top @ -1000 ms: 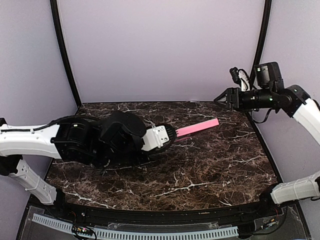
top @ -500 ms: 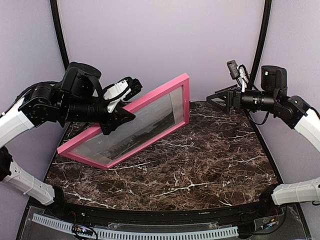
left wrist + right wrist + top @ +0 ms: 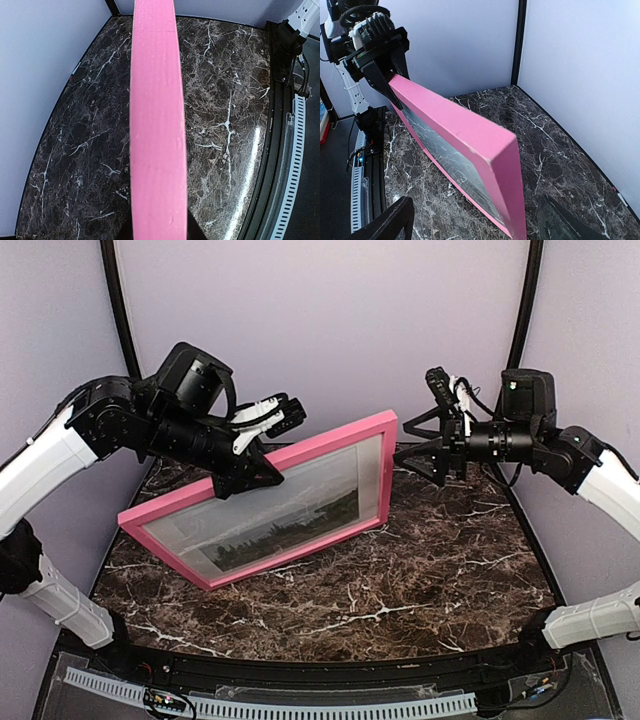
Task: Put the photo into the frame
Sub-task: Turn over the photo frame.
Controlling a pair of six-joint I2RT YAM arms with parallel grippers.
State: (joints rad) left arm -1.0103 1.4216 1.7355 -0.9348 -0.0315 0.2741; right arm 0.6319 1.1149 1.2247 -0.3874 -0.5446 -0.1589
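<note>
Left pincer (image 3: 262,445) is clamped on the top rail of the frame (image 3: 300,552), one finger on the pink front face and the other behind the rail. In the left wrist view the rail comes straight out from between the fingers and fills the centre of the picture, with dark marble worktop (image 3: 420,580) far below it on both sides.

Frame hangs down from that pincer, tilted, pink front facing the arm bases. Its long side slopes: the end out past the left pincer toward the right arm sits highest, and the opposite end drops low toward the left arm's side of the worktop. Can't tell if the lowest corner touches the worktop or clears it.

Photo (image 3: 290,510) sits below the left pincer, inside the frame opening. Dark tree band and pale sky show through the front, with a pale margin around them. Can't tell from these views how it's seated at the back.

Right pincer (image 3: 405,440) is spread wide, nothing between the fingers. It points at the frame's high end, fingertips just beside the short right rail. Can't tell contact from the top view. In the right wrist view the frame's near corner sits ahead of that pincer, between its two fingers but nearer the right-hand one, and the left pincer shows at the far end, gripping the rail.
</note>
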